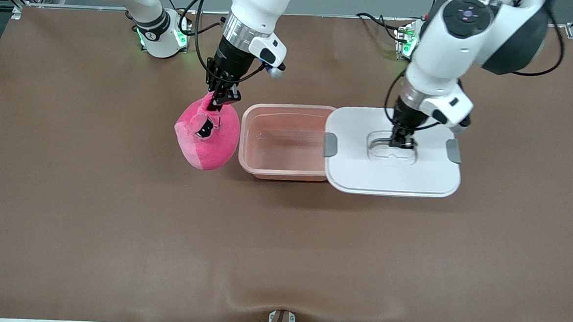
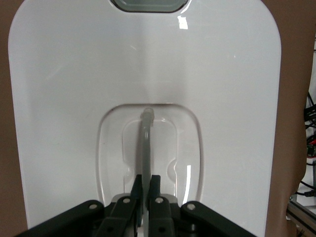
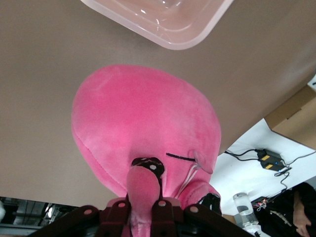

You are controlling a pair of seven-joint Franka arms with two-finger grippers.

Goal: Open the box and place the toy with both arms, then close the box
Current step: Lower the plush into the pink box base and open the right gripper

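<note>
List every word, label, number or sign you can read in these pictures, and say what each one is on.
None can be read.
The white lid, held by its handle in the left gripper, is blank.
The pink box has no label.
The toy, held by the right gripper, shows only its eyes.
A mark on the right arm's base is too small to read.
</note>
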